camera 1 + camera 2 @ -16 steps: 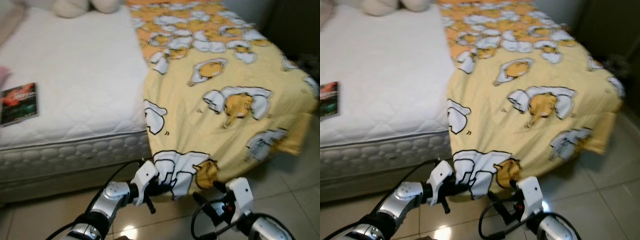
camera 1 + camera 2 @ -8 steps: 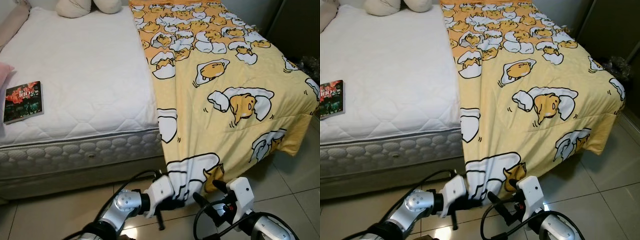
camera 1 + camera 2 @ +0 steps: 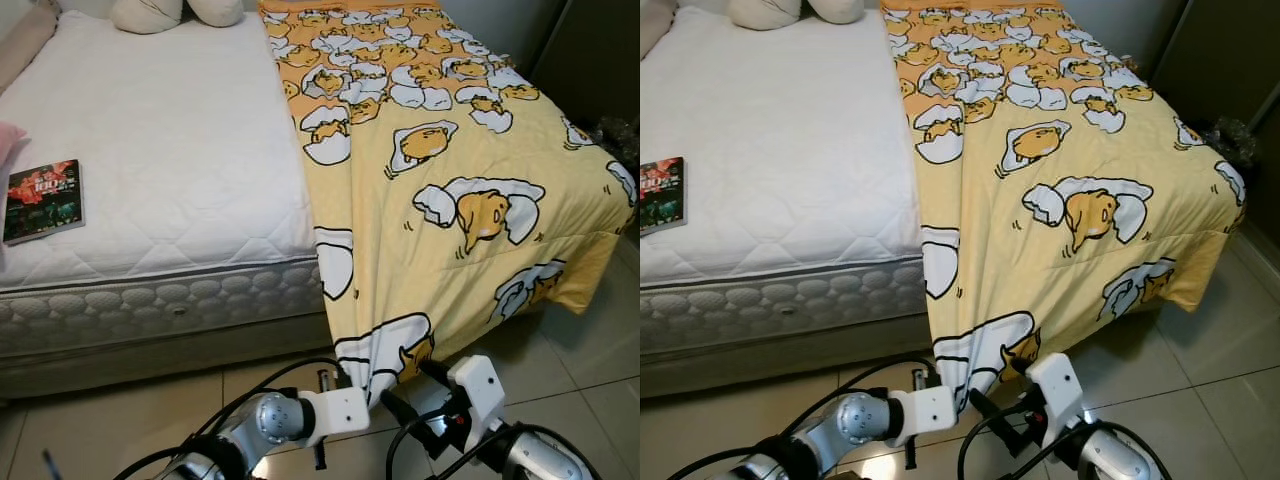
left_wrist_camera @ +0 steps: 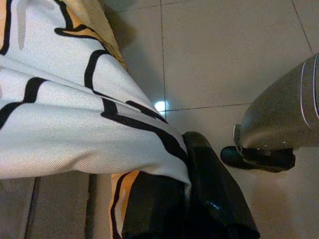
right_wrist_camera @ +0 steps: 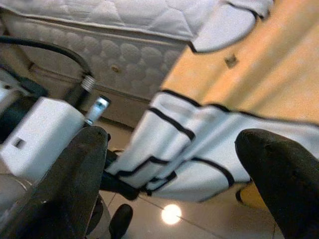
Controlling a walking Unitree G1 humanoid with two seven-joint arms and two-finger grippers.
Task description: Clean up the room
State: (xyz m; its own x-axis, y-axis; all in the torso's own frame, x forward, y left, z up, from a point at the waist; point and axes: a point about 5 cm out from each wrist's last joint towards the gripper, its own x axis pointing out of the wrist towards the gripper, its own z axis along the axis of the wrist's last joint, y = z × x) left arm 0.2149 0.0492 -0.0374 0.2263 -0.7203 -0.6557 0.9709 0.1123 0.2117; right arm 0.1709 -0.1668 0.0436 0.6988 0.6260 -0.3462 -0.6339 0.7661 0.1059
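Observation:
A yellow blanket (image 3: 450,180) printed with egg cartoons covers the right half of the bed and hangs over its foot down towards the floor. My left gripper (image 3: 372,392) is low over the tiles, shut on the blanket's bottom corner (image 4: 99,139); its black fingers (image 4: 209,199) pinch the white and black cloth. My right gripper (image 3: 416,392) sits just right of that corner, open, with the hanging cloth (image 5: 189,149) in front of its spread fingers (image 5: 82,179) and nothing between them.
The bare white mattress (image 3: 160,150) holds a book (image 3: 42,200) near its left edge, a pink item (image 3: 8,140) beside it, and pillows (image 3: 175,12) at the head. A dark cabinet (image 3: 600,60) stands at the right. Beige tile floor (image 3: 590,350) runs along the bed's foot.
The left gripper has moved right and lower with the blanket corner, closer to the right gripper, and the hanging edge now lies straighter. The camera shifted slightly. The right gripper has moved slightly.

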